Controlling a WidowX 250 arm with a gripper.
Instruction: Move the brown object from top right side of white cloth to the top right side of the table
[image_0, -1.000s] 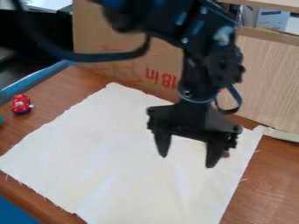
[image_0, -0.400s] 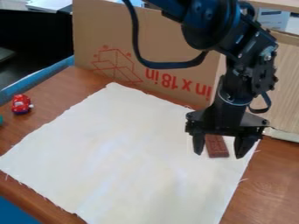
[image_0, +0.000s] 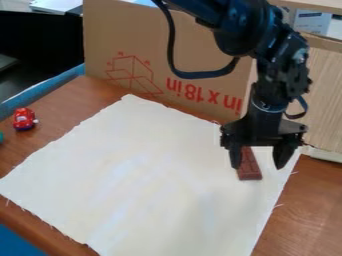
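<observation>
The brown bar (image_0: 250, 171) is lying near the white cloth's (image_0: 133, 175) top right corner. The gripper (image_0: 258, 165) is hanging over that corner, its fingers standing wide apart and gripping nothing.

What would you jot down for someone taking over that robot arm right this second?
Gripper: open, hanging over the brown bar, nothing gripped. Whether a finger touches the bar, I can't tell.
Brown bar: on the white cloth, toward its top right.
Done: the gripper is at the bar.
Left: likely line up and close on it, lift, set it on the table's top right side, let go.
Red toy car: on the table, far left; not part of this.
</observation>
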